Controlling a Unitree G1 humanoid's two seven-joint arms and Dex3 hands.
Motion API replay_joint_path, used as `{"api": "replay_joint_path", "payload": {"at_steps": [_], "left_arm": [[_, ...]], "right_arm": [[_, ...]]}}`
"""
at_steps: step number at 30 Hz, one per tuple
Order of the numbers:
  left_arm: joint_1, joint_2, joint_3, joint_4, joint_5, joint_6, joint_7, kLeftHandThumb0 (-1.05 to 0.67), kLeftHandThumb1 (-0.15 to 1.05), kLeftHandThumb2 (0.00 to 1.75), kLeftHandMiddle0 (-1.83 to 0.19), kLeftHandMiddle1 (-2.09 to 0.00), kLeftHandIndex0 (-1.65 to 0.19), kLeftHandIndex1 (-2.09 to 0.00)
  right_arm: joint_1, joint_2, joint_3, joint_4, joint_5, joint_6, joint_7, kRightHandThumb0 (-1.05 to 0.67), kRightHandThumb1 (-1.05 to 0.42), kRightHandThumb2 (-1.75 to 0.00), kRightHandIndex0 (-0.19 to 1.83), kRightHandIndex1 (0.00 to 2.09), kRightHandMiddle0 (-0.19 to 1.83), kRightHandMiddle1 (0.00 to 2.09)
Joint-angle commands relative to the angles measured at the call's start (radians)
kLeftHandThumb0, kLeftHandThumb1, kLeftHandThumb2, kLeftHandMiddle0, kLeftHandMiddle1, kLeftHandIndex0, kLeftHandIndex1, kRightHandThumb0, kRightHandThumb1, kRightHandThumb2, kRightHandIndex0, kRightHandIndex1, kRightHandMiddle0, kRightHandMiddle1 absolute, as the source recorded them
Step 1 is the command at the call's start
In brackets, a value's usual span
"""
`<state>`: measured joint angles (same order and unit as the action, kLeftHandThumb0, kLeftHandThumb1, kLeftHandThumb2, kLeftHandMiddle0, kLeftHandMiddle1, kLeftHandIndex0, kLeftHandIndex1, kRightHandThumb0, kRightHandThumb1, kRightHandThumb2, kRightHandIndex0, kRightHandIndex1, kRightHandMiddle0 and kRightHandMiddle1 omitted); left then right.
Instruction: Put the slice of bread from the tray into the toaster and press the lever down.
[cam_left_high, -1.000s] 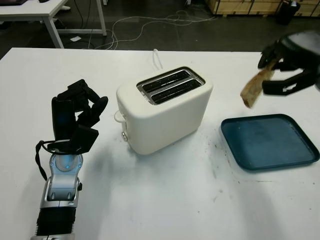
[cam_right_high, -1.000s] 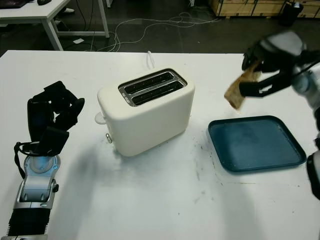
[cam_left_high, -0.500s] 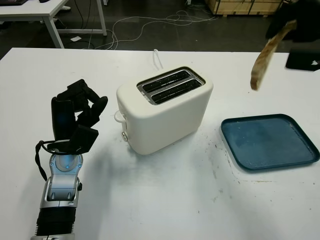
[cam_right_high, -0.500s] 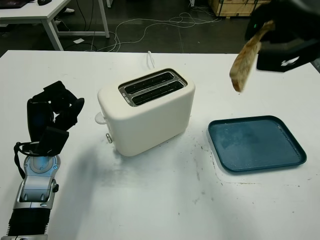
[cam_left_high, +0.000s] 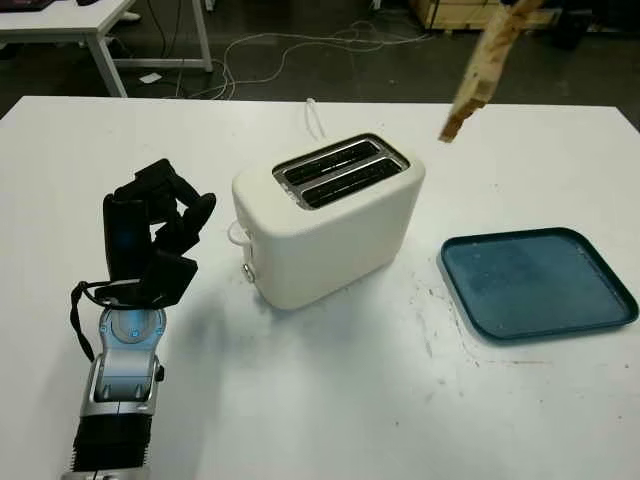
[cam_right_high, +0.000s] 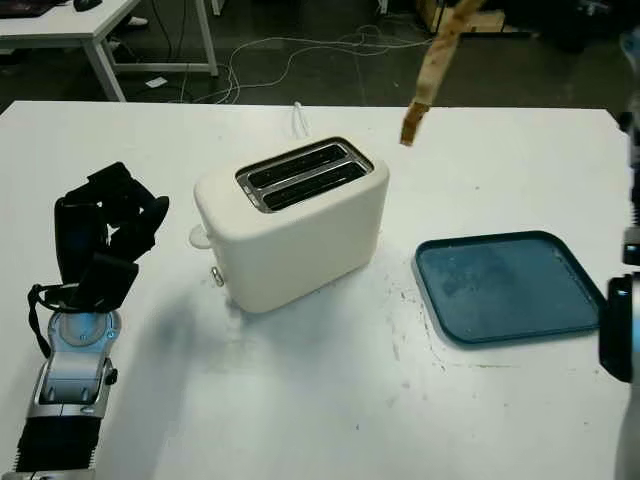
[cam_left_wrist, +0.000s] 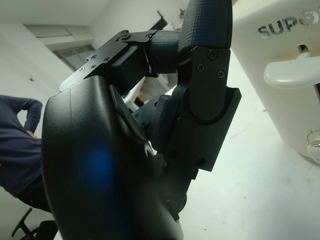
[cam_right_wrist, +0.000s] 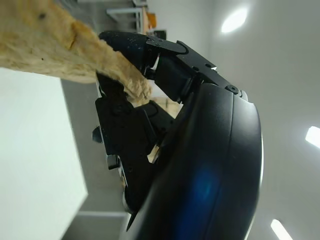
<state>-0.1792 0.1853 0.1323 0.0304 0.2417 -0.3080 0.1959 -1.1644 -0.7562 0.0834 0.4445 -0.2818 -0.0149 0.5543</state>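
High above the table's far side, the slice of bread hangs tilted in the air, up and to the right of the toaster, pinched at one end by the fingers of the right hand. Below it sits the blue tray. Left of the toaster, the left hand stands curled, holding nothing.
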Motion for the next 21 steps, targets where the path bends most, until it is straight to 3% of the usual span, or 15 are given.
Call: {"api": "replay_joint_path", "payload": {"at_steps": [1, 9, 12, 21], "left_arm": [[0.005, -0.002, 0.001, 0.002, -0.004, -0.008, 0.007, -0.77, 0.92, 0.37, -1.29, -1.64, -1.04, -1.67], [0.007, -0.001, 0.001, 0.006, 0.002, -0.009, 0.011, -0.79, 0.92, 0.38, -1.29, -1.65, -1.05, -1.67], [0.010, -0.002, 0.001, 0.001, 0.002, -0.004, 0.010, -0.78, 0.92, 0.38, -1.29, -1.65, -1.04, -1.67], [0.014, -0.006, 0.001, 0.001, -0.003, -0.009, 0.010, -0.78, 0.92, 0.37, -1.29, -1.65, -1.04, -1.68]], "right_arm": [[-0.019, 0.025, 0.001, -0.046, 0.016, 0.063, 0.016, 0.04, -0.88, -0.01, 1.17, 1.56, 1.04, 1.48], [-0.032, 0.141, 0.008, -0.166, 0.045, 0.325, 0.050, 0.24, -0.92, -0.15, 1.15, 1.70, 1.03, 1.63], [-0.027, 0.150, 0.044, -0.247, 0.005, 0.410, 0.055, 0.24, -0.92, -0.17, 1.12, 1.72, 0.98, 1.68], [0.004, 0.159, 0.069, -0.325, 0.001, 0.376, 0.056, 0.30, -0.92, -0.10, 1.14, 1.74, 0.99, 1.70]]}}
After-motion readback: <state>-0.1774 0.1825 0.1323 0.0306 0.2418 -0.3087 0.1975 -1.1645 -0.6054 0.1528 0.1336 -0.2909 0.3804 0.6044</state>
